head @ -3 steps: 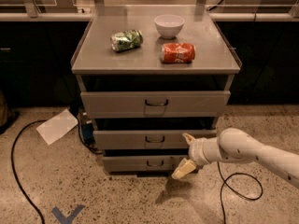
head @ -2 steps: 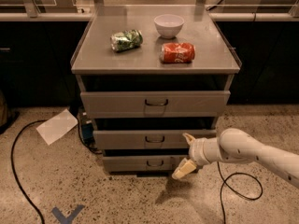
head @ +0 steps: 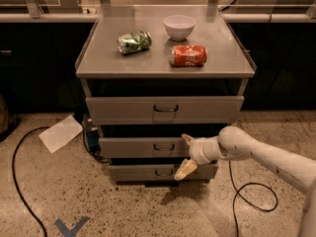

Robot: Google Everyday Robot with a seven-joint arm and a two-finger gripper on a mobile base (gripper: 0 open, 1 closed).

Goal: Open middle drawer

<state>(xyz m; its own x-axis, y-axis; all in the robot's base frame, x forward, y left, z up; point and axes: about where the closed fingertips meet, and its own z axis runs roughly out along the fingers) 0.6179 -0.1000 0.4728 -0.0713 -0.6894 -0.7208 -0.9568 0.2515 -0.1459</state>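
The middle drawer (head: 131, 147) is a long, low, flat panel of dull grey metal with a small dark wire handle (head: 163, 146) at its centre. It sits second in the stack, under the taller top drawer (head: 118, 110) and above the narrower bottom drawer (head: 138, 172). Its front stands about flush with the cabinet and none of its inside shows, the same as a second ago.

The gripper (head: 180, 157) is at the right part of that front, just right of the handle. Its two pale, wedge-shaped fingers are spread wide and grasp nothing: the upper one (head: 186, 138) is at the drawer's top edge, and the lower one (head: 184, 170) hangs down across the bottom drawer's front. Since the earlier frame the gripper has shifted left and a little up, nearer the handle. The cabinet and everything else are unchanged. The smooth, rounded white arm (head: 266, 157) reaches in from the right.

On the matte grey top (head: 103, 63) a round white bowl (head: 179, 26) stands upright at the back. A red can (head: 188, 56) lies on its side in front of it, and a green can (head: 134, 42) lies to the left. These three items are apart from one another.

On the speckled stone floor (head: 123, 211) a white sheet of paper (head: 60, 133) lies left of the cabinet. Thin black cables (head: 15, 181) curl on both sides, and there is a blue tape mark (head: 69, 226) at the bottom edge.
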